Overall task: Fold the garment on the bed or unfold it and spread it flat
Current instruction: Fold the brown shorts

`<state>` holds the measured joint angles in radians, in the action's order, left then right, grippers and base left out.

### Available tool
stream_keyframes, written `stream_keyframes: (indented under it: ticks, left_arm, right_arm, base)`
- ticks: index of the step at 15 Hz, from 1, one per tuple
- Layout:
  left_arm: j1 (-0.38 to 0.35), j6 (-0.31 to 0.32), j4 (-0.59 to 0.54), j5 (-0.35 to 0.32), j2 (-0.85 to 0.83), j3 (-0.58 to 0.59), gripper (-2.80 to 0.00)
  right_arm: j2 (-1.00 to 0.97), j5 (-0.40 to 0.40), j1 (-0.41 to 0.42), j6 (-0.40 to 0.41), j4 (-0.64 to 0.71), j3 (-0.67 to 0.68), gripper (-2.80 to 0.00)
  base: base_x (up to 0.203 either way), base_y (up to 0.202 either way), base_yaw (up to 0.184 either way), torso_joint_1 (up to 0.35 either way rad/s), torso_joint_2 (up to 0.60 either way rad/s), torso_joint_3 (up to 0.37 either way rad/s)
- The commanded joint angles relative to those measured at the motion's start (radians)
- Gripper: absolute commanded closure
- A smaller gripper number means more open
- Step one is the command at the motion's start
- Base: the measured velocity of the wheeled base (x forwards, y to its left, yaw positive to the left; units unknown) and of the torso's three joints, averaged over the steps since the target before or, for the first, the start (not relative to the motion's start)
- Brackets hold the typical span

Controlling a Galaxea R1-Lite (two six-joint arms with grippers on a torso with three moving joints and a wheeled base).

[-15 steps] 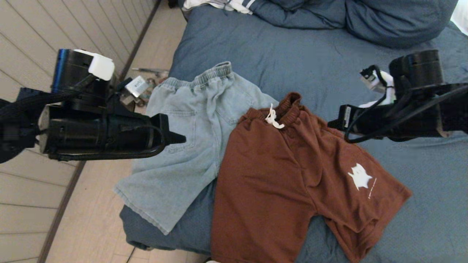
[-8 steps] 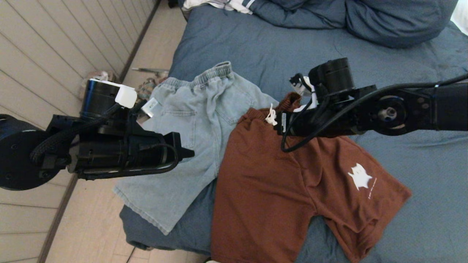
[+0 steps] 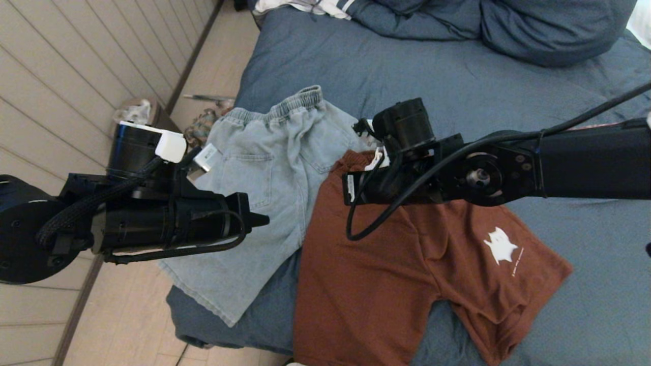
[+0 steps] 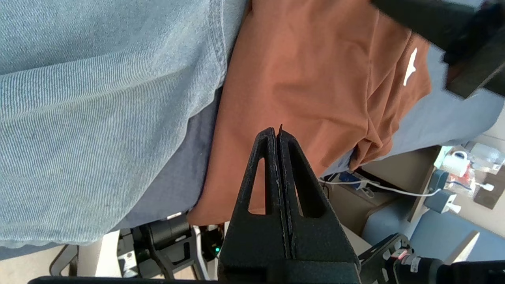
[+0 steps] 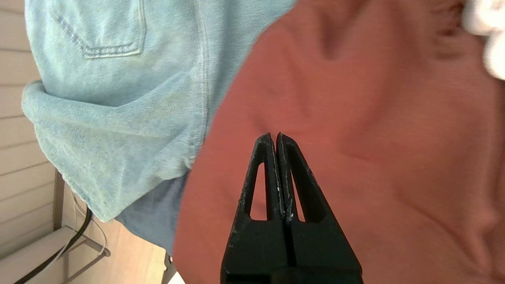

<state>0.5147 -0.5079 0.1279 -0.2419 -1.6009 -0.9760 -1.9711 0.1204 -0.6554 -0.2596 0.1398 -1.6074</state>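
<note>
closed right gripper (image 5: pixel 278 136), rust shorts (image 5: pixel 375 138)

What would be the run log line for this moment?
left gripper: shut, empty | right gripper: shut, empty, over rust-brown cotton shorts | light-blue denim shorts: flat on bed

Pale wooden floor (image 3: pixel 56 66) runs along the left side. By the corner sits a crumpled bag (image 3: pixel 133 110) and some small clutter (image 3: pixel 203 121). A white striped cloth (image 3: pixel 305 7) lies bunched at the far edge, beside a dark blue pillow (image 3: pixel 539 30).
</note>
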Motion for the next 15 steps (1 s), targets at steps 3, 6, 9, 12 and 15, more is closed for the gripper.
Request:
stream_keyframes:
  ticks: [3,6,9,12,15]
  left_arm:
    - [-0.001,-0.001,0.001,0.000,-0.002,0.003,0.00]
    - [-0.012,-0.003,0.003,0.004,0.032,0.002,0.00]
    - [-0.050,-0.004,0.004,0.000,0.065,0.011,0.00]
    - [-0.050,-0.003,0.006,0.001,0.048,0.036,0.00]
    - [-0.052,-0.001,0.006,0.004,0.040,0.036,0.00]
  right_arm:
    - [-0.031,0.033,-0.032,0.004,0.002,0.006,0.00]
    - [0.021,0.068,-0.085,0.019,0.000,0.154,0.00]
    - [0.061,0.123,-0.211,0.031,-0.004,0.332,0.00]
    - [0.051,0.152,-0.302,0.036,-0.016,0.422,0.00]
    - [-0.024,0.163,-0.342,0.047,-0.063,0.426,0.00]
  base:
    - [0.000,0.000,0.000,0.000,0.00,0.000]
    - [0.000,0.000,0.000,0.000,0.00,0.000]
    - [0.000,0.000,0.000,0.000,0.00,0.000]
    - [0.000,0.000,0.000,0.000,0.00,0.000]
    - [0.000,0.000,0.000,0.000,0.00,0.000]
